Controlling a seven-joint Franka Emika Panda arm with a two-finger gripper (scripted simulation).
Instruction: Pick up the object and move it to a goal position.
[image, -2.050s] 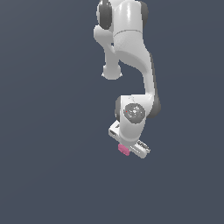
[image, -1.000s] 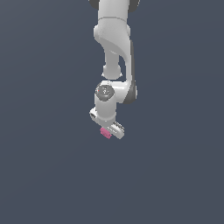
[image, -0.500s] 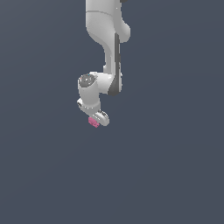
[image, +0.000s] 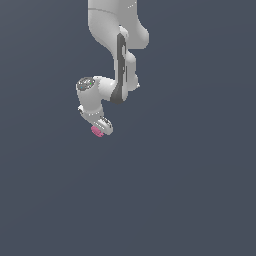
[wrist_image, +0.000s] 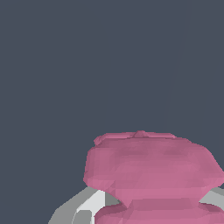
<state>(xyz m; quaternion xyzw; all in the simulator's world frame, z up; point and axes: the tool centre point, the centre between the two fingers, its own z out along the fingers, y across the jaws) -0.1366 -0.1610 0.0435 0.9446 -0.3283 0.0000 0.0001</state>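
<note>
White gripper (image: 100, 128) pinches the pink ridged object (image: 97, 131) at the end of the bent Panda arm (image: 118, 60), against plain grey-blue background

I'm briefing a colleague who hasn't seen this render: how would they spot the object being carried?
Start at the big white robot arm hanging from the top of the exterior view and follow it down to the white gripper at its lower end. The small pink ridged, blocky lump sits right at the gripper's tip. It is the only coloured thing against the plain dark grey-blue background.
</note>
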